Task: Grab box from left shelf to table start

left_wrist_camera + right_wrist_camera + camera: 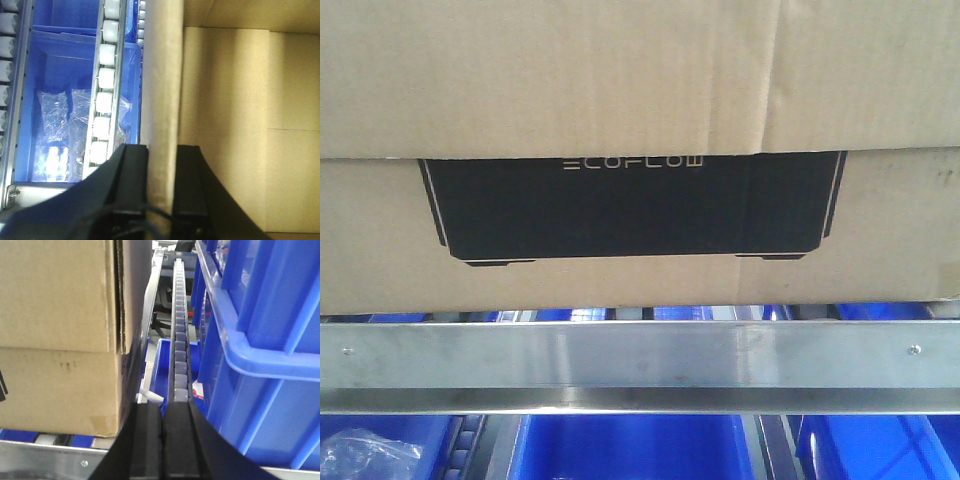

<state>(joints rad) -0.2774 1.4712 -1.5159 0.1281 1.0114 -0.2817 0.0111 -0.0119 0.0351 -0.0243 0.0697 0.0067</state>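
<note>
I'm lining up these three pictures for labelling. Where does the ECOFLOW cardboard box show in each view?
Front view: the box fills the upper two thirds, above the silver rail.
Left wrist view: a wall of the box runs up the middle, between the fingers of the left gripper; its inside lies right.
Right wrist view: the box fills the upper left.
Shared landmark: the blue bins, seen in all three.

Narrow gap (roller track point(180, 340) inside) separates the box point(55, 340) from the blue bin point(265, 340).
</note>
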